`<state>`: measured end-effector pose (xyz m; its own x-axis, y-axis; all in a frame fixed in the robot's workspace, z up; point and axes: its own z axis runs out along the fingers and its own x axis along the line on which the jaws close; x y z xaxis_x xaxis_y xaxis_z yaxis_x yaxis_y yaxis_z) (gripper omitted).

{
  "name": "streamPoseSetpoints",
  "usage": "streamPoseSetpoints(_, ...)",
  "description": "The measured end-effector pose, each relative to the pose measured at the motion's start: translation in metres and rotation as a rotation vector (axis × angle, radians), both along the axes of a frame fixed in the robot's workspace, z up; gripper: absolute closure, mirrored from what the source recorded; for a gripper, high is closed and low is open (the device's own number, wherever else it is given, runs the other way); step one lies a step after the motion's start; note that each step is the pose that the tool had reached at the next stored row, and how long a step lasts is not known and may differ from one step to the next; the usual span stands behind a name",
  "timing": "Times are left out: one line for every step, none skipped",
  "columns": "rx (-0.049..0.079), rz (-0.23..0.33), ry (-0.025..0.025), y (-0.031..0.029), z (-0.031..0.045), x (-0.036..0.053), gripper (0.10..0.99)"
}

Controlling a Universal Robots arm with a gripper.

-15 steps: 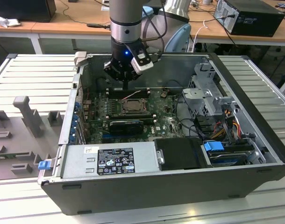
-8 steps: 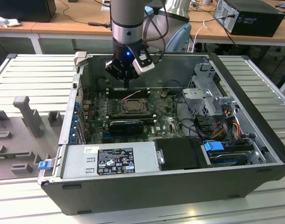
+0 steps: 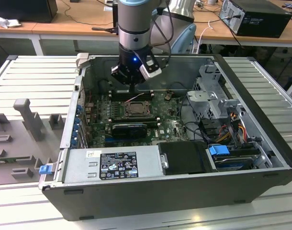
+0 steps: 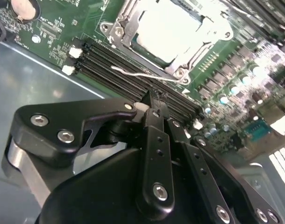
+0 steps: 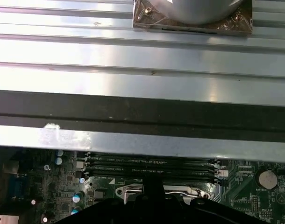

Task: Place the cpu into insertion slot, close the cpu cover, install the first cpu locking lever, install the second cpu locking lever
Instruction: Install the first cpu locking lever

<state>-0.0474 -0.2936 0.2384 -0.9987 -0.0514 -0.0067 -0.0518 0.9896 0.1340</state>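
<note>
open computer case [image 3: 184, 187] lying on a ribbed metal bench [image 3: 36, 81]. inside, green motherboard [image 3: 167, 125] with the insertion slot [image 3: 136, 109] near its middle, silvery rim around a dark centre. black gripper [image 3: 132, 84] hanging just above the slot's far edge, a blue light glowing on the wrist. bundled cables [image 3: 232, 125] and drive bays toward the exterior view's right.

Lighting even and bright from overhead; the ribbed worktop [image 5: 142, 51] glares white in the first wrist view. The cpu [image 4: 168, 30] is washed out (second wrist view), nearby black tool [image 4: 154, 105] sharp.
</note>
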Motion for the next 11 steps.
streamPoseSetpoints(0.000, 0.001, 0.0000, 0.0005, -0.0038, 0.0044, 0.980)
streamPoseSetpoints(0.000, 0.001, 0.0001, 0.0006, -0.0059, 0.0061, 0.980)
streamPoseSetpoints(0.000, 0.001, 0.0001, 0.0006, -0.0076, 0.0067, 0.980)
streamPoseSetpoints(0.000, 0.000, 0.0001, 0.0006, -0.0086, 0.0068, 0.980)
streamPoseSetpoints(0.000, 0.000, 0.0001, 0.0006, -0.0096, 0.0069, 0.980)
streamPoseSetpoints(0.000, 0.002, -0.0001, 0.0006, -0.0103, 0.0071, 0.980)
streamPoseSetpoints(0.000, 0.004, -0.0003, 0.0006, -0.0109, 0.0074, 0.980)
streamPoseSetpoints(0.000, 0.005, -0.0004, 0.0007, -0.0117, 0.0081, 0.980)
streamPoseSetpoints(0.000, 0.005, -0.0004, 0.0007, -0.0122, 0.0091, 0.980)
streamPoseSetpoints(0.000, 0.005, -0.0003, 0.0007, -0.0129, 0.0111, 0.980)
streamPoseSetpoints(-0.001, 0.005, -0.0003, 0.0007, -0.0132, 0.0124, 0.980)
